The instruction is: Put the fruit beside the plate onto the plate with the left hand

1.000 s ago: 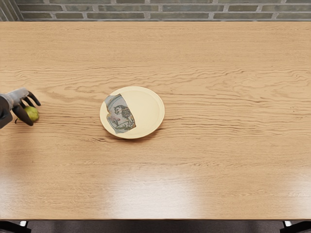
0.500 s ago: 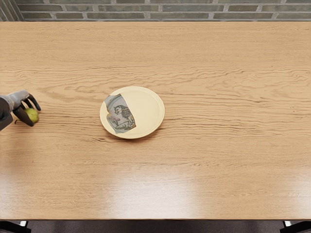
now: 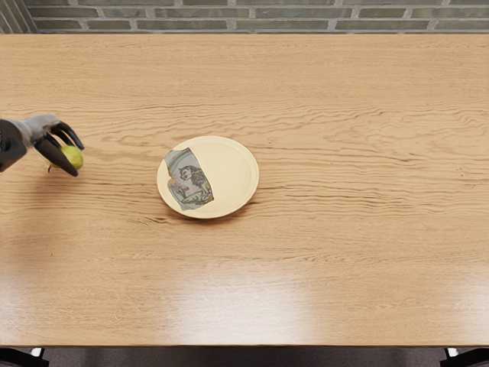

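Item 1. Wooden table (image 3: 321, 275): filled nearly the whole frame, with a pale glare patch along its lower part.

Item 2. Plate (image 3: 233, 172): cream, round, sat just left of the frame's centre. A printed picture patch (image 3: 188, 180) covered its left portion. Nothing else lay on it.

Item 3. Fruit (image 3: 73, 157): small, yellow-green, at the middle left of the frame, well apart from the plate and to its left. Whether it touched the tabletop could not be told.

Item 4. Left hand (image 3: 43, 135): entered from the left edge. Its dark fingers (image 3: 67, 135) were curled around the fruit, clamping it from above and below.

Item 5. Brick wall (image 3: 244, 15): grey, ran along the top edge behind the table.
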Action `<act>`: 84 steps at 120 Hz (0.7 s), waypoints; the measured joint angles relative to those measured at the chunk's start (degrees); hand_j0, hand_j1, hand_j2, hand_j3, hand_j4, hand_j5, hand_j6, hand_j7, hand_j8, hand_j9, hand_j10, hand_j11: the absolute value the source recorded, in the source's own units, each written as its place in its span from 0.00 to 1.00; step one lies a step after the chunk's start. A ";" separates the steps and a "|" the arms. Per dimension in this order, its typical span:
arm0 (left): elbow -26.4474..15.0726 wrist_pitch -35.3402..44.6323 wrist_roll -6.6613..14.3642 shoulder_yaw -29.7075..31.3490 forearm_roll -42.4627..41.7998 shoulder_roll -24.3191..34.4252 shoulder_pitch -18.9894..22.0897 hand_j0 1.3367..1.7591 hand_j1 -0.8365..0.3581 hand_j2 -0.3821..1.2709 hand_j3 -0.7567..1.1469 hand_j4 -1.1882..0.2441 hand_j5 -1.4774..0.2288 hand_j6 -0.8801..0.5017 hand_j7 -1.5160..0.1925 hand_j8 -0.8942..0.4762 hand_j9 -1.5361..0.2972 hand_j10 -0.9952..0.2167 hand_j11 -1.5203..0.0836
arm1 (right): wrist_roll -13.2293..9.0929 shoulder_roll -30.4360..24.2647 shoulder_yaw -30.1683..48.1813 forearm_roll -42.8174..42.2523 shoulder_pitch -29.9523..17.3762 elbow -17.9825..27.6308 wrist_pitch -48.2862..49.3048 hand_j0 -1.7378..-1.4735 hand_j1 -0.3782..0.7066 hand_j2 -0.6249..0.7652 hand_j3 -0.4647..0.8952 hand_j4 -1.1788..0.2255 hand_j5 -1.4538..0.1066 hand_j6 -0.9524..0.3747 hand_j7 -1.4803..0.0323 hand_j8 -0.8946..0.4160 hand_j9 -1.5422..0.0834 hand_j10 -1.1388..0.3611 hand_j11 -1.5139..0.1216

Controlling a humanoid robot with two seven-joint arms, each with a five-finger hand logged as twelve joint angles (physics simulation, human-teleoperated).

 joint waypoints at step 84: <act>1.04 -14.82 0.02 -1.29 -21.79 -8.81 -9.71 0.76 0.33 0.65 0.40 0.32 0.25 0.37 0.29 0.33 0.29 0.32 0.32 | 0.00 0.00 -0.01 0.05 0.00 0.00 0.00 0.30 0.03 0.45 0.34 0.84 0.93 0.72 0.98 0.68 0.95 0.76 0.93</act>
